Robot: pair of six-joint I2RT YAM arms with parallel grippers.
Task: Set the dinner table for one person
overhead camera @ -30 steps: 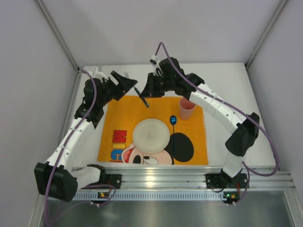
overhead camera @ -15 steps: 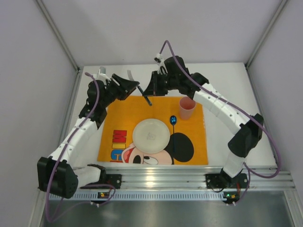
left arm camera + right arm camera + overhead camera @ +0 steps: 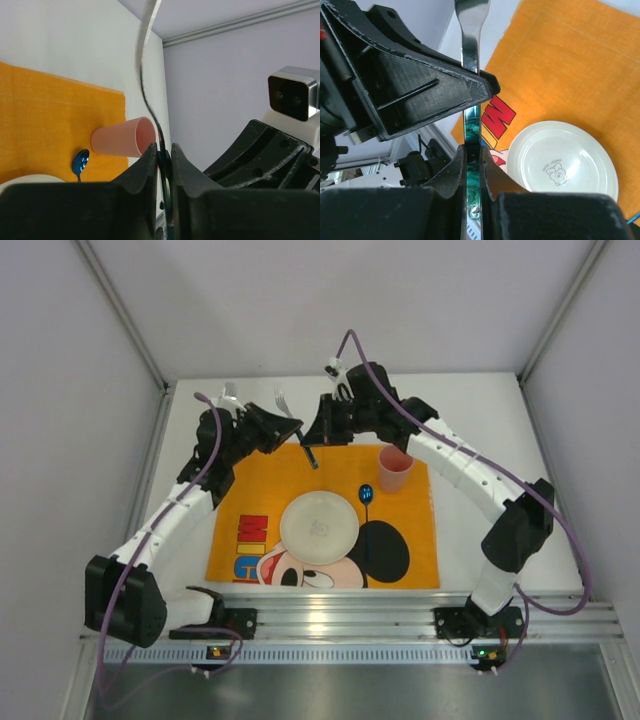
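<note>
A fork with a green handle and steel tines (image 3: 283,398) hangs in the air over the far edge of the orange mat (image 3: 250,480). Both grippers hold it. My right gripper (image 3: 314,436) is shut on the green handle (image 3: 471,131). My left gripper (image 3: 288,424) is shut on the thin steel shank (image 3: 142,60), just above the right one. On the mat lie a white plate (image 3: 319,526), a blue spoon (image 3: 366,495) and a pink cup (image 3: 394,470). The mat rests on the white dinner table (image 3: 480,420).
A ribbed aluminium rail (image 3: 340,615) runs along the near edge, with both arm bases on it. Grey walls close in the table at the left, right and back. The cup (image 3: 122,137) stands just right of the held fork.
My left gripper has swung right to the fork and shut on its shank. The right gripper has kept hold of the handle and barely moved.
</note>
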